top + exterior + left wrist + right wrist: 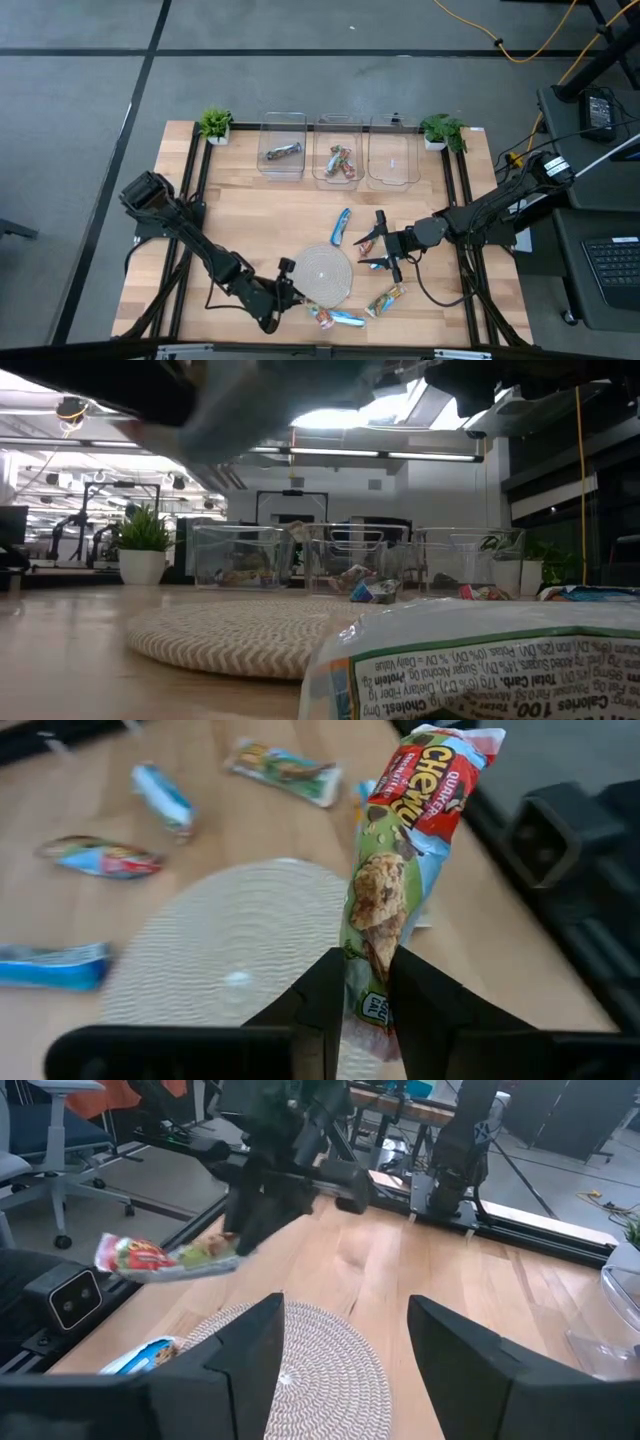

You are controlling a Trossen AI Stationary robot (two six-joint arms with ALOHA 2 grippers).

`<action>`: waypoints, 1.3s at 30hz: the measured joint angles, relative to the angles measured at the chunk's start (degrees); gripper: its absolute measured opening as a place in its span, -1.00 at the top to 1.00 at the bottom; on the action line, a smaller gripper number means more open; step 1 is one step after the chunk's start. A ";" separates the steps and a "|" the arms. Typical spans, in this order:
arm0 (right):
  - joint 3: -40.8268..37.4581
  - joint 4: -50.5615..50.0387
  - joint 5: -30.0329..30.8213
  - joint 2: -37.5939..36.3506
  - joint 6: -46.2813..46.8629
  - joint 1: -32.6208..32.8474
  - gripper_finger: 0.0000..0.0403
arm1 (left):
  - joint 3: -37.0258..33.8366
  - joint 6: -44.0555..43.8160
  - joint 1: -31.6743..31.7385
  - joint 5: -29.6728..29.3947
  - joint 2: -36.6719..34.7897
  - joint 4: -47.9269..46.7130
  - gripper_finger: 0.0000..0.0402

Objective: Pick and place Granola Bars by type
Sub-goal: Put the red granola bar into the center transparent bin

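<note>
Left claw pinches a red-green granola bar above the mat's near-left edge, visible from overhead and clear on the wrist cam; right claw spread, empty, right of the mat.

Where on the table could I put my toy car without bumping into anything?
Bare wood lies between the left plant and the left arm, and between the bins and the woven mat. It is crowded near the mat's front, where loose granola bars and the left gripper are.
</note>
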 joint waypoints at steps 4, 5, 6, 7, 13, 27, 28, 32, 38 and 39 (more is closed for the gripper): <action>0.00 -0.02 -0.01 0.00 0.01 0.00 -0.07 | 0.96 0.25 1.93 -5.20 -0.04 -4.12 0.68; 0.00 -0.04 -0.02 0.00 0.01 0.00 -0.07 | 1.83 0.23 2.63 -6.10 -0.04 -6.45 0.68; 0.00 -0.04 0.00 0.00 -0.01 0.00 -0.07 | 2.86 0.20 3.39 -6.86 -0.04 -8.79 0.68; 0.00 -0.04 0.00 0.00 -0.04 0.00 -0.07 | 3.85 0.16 4.18 -7.46 -0.07 -10.97 0.68; 0.00 -0.09 0.00 0.00 -0.08 0.00 -0.07 | 7.45 0.19 8.08 -8.61 -0.09 -16.74 0.68; 0.00 -0.17 0.00 0.00 -0.14 0.00 -0.07 | 7.61 1.91 17.67 -8.68 -4.93 -21.07 0.68; 0.00 -0.17 0.00 0.00 -0.14 0.00 -0.07 | 7.61 2.24 18.38 -8.76 -5.71 -21.25 0.68; 0.00 -0.26 -0.02 0.00 -0.14 0.00 -0.07 | 7.61 4.07 21.00 -9.03 -9.06 -21.14 0.68; 0.00 -0.23 -0.01 0.99 -0.17 -0.18 -0.07 | 7.61 11.18 26.28 -8.85 -13.41 -19.95 0.68; 0.00 -0.20 -0.02 1.28 -0.19 -0.34 -0.07 | 7.71 12.12 27.56 -9.14 -14.22 -19.24 0.68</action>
